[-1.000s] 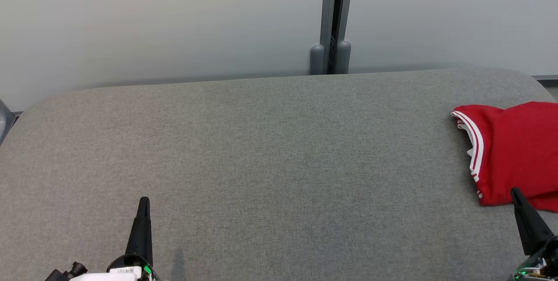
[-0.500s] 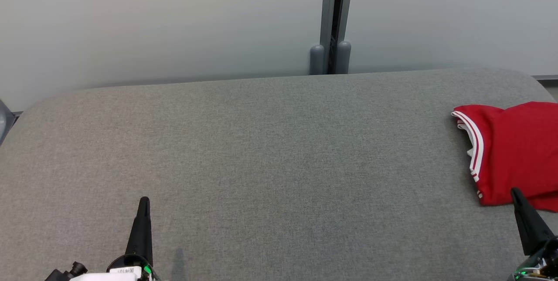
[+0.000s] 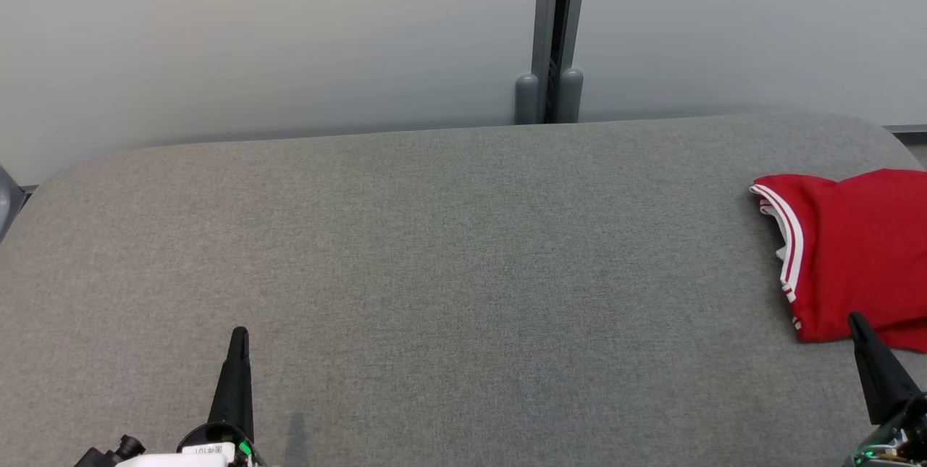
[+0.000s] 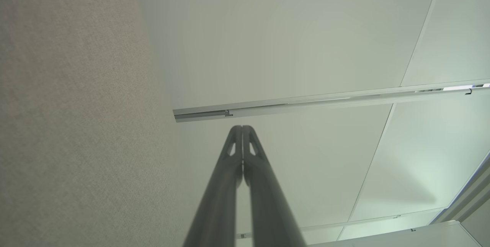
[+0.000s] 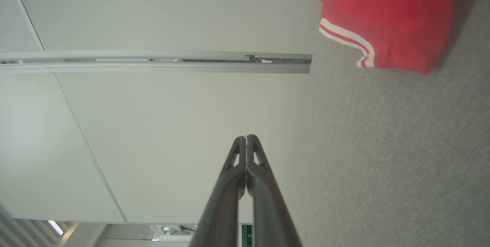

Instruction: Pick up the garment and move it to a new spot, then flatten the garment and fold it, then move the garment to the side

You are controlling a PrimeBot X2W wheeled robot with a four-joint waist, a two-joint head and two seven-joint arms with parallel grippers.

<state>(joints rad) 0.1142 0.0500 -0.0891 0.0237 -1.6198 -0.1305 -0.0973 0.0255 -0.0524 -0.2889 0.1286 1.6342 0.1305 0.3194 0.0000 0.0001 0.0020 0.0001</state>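
The garment is red with white-striped trim and lies folded at the right edge of the grey table; part of it runs past the head view's right border. It also appears at the top right of the right wrist view, garment. My right gripper is shut and empty at the lower right, its tip just in front of the garment's near edge. In its own view the right gripper has both fingers pressed together. My left gripper is shut and empty at the lower left, far from the garment, and is seen closed as left gripper.
A pale wall with a grey vertical post stands right behind the table's far edge. The table's corners are rounded, and the wide grey surface stretches between the two grippers.
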